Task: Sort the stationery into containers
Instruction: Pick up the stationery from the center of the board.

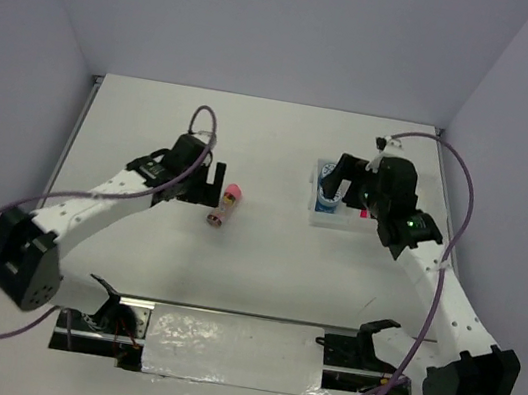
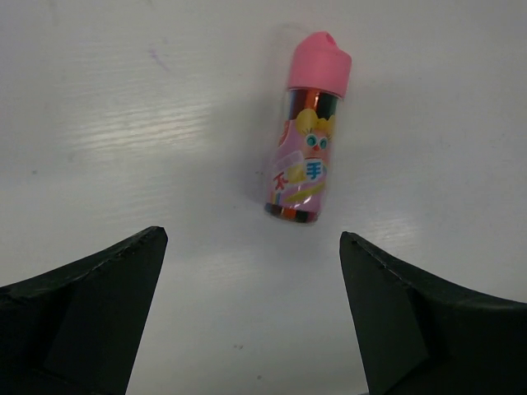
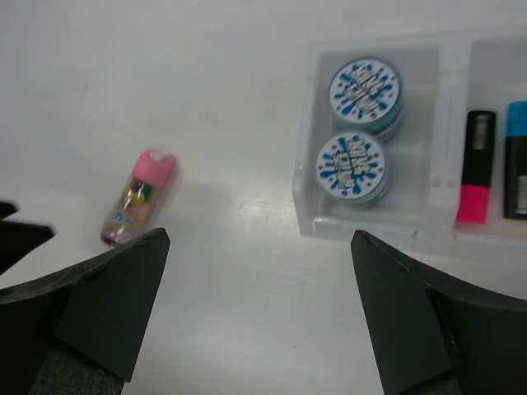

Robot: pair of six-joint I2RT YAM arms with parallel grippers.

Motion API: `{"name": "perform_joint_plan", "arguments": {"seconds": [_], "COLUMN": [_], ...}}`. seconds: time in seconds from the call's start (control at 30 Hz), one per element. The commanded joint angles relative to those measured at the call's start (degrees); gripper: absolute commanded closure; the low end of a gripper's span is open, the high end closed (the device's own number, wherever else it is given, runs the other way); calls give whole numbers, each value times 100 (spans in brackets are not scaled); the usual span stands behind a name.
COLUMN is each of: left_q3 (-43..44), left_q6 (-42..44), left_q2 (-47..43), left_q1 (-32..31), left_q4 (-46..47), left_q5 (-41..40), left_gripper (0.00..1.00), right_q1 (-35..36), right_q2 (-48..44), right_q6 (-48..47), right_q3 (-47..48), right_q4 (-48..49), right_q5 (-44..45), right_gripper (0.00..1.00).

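Two blue tape rolls (image 3: 366, 90) lie flat, side by side, in the end compartment of the tray (image 3: 298, 164) nearest the loose item. Flat looks like the only way they fit under the walls. In the next compartment along, a pink highlighter (image 3: 475, 169) and a blue highlighter (image 3: 516, 160) lie lengthwise and parallel. The orange one is not visible, and the rest of the tray is cut off or hidden by the arm.

One item is outside: the glue-stick tube (image 2: 305, 140), on its side on the tabletop (image 2: 123, 99), well left of the tray, pink cap pointing away from the arm bases. It touches nothing.

Left pincer (image 2: 251, 239): spread wide and empty, low on the side of the tube away from the tray. The tube lies just ahead of the fingertips, not between them. Its long axis runs roughly along the approach, so the jaws would close across its narrow width, which is likely why the wrist is lined up this way.

Right pincer (image 3: 259, 239): also spread wide and empty, hanging at the tray's left end.

Room: bare tabletop all round the tube, no edge close. The tube is round, so a one-sided nudge could roll it. The tight spot, as I judge it, is the tray: thin walls, small compartments, and the right arm over it, which a delivery from the left would have to clear.
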Motion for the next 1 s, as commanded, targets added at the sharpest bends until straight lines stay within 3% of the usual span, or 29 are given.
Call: {"name": "perform_joint_plan", "arguments": {"seconds": [0.0, 0.13, 0.33, 0.43, 0.47, 0.53, 0.6, 0.63, 0.67, 0.7, 0.73, 0.97], "left_q3": [461, 794, 1103, 1033, 1007, 945, 910, 901, 892, 849, 822, 401], "left_q6": [-103, -121, -51, -121, -121, -121, -60, -51, -42, -42, -51, -182], "left_q2": [1040, 1833, 2765, 2967, 3072, 3178, 3336, 3372, 3398, 3364, 3294, 1836], "left_q1": [-156, -182, -419, -525, -543, -587, -587, -596, -587, -596, -613, -903], "left_q4": [357, 708, 752, 849, 867, 902, 946, 946, 937, 972, 1024, 1929], "left_q5": [163, 390, 549, 523, 506, 497, 645, 646, 663, 733, 795, 1251], "left_gripper": [1, 1, 10, 22, 32, 43, 47, 54, 87, 96, 100, 100], "right_q1": [56, 143, 197, 197, 214, 214, 214, 214, 214, 223, 232, 424], "right_q2": [-307, -607, -862, -801, -792, -748, -748, -748, -757, -774, -801, -1002], "right_q6": [294, 260, 84, 66, 93, 145, 224, 251, 303, 330, 365, 1145], "right_q3": [-756, -1093, -1313, -1357, -1401, -1445, -1533, -1550, -1585, -1603, -1629, -2296], "right_q4": [372, 427, 303, 329, 399, 479, 637, 672, 725, 743, 786, 1795], "right_q5": [-867, -1311, -1276, -1346, -1390, -1487, -1645, -1680, -1733, -1777, -1838, -2234], "right_gripper": [0, 0, 0, 0, 0, 0, 0, 0, 0, 0, 0, 0]}}
